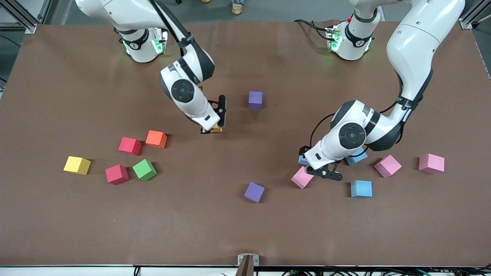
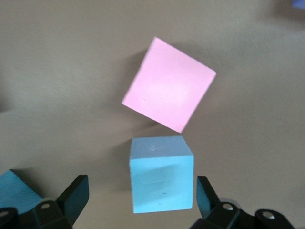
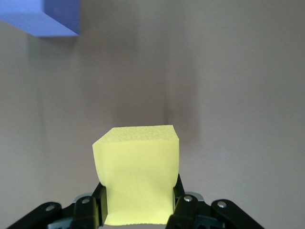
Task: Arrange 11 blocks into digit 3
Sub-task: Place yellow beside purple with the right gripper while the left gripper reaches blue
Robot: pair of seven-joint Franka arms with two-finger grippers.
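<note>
While the matte foam cubes lie scattered on the brown table [image 1: 245, 230] with no digit formed, the right gripper [image 3: 138, 210] is clamped on a yellow cube [image 3: 138, 176], low over the table's middle, near a purple cube [image 1: 255, 100]. The yellow foam dents slightly between the fingers.

The left gripper [image 2: 143, 200], jaws wide apart, straddles a light blue cube [image 2: 161, 174] without touching it, a tilted pink cube [image 2: 167, 84] just beside it. Red cube [image 1: 130, 146], orange cube [image 1: 156, 139], green cube [image 1: 144, 170] and a second yellow cube [image 1: 77, 165] cluster toward the right arm's end.
</note>
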